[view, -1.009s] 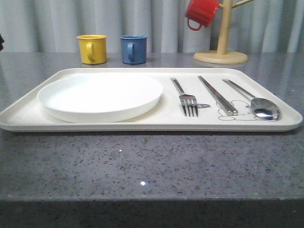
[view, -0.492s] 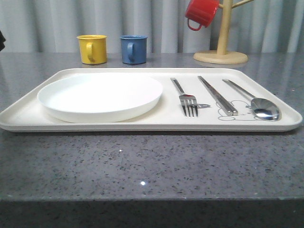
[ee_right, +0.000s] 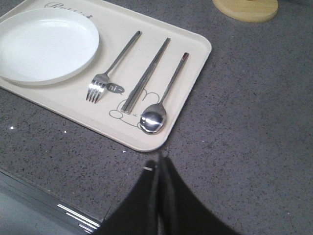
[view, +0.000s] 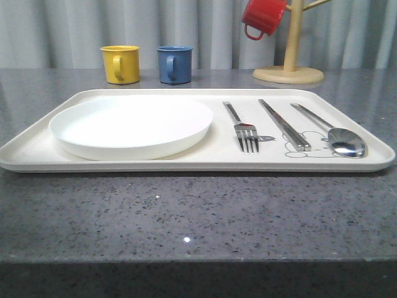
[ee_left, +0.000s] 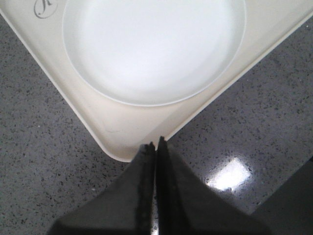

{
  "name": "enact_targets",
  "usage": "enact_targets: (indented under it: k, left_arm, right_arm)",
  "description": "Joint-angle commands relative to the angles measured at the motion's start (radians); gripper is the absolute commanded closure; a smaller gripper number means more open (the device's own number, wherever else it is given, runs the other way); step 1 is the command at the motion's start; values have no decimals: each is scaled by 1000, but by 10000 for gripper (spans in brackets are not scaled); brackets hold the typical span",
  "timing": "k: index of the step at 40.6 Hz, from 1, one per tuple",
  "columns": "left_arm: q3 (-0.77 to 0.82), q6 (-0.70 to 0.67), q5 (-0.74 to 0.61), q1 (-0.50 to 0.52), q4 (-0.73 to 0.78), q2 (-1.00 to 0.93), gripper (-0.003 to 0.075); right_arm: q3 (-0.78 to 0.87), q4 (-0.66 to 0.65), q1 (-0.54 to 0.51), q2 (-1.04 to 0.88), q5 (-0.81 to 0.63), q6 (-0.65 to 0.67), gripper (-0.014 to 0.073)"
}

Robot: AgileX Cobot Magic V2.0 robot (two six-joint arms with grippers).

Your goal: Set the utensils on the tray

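The cream tray [view: 155, 162] lies across the grey counter. On its right part the silver fork [view: 243, 129], the pair of chopsticks [view: 284, 124] and the spoon [view: 338, 135] lie side by side, handles pointing away. In the right wrist view the fork [ee_right: 111, 68], chopsticks [ee_right: 146, 74] and spoon [ee_right: 165, 95] rest on the tray [ee_right: 190, 46]. My right gripper [ee_right: 160, 161] is shut and empty above the counter just off the tray's corner nearest the spoon. My left gripper [ee_left: 155, 146] is shut and empty over a corner of the tray [ee_left: 98, 122] near the plate.
A round white plate [view: 131, 125] fills the tray's left part. Behind the tray stand a yellow mug [view: 120, 63] and a blue mug [view: 174, 64]. At the back right a wooden mug tree [view: 289, 68] holds a red mug [view: 262, 17].
A dark shape at the far left edge of the front view is gone. The tray, plate and utensils have not moved.
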Motion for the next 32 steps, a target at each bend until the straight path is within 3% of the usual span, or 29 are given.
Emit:
enact_targets:
  k: [1, 32]
  left_arm:
    - [-28, 8, -70, -9, 4, -19, 738]
    - [-25, 8, -112, 19, 28, -51, 738]
  right_arm:
    - [-22, -9, 0, 7, -91, -7, 662]
    - [-22, -9, 0, 7, -89, -7, 662]
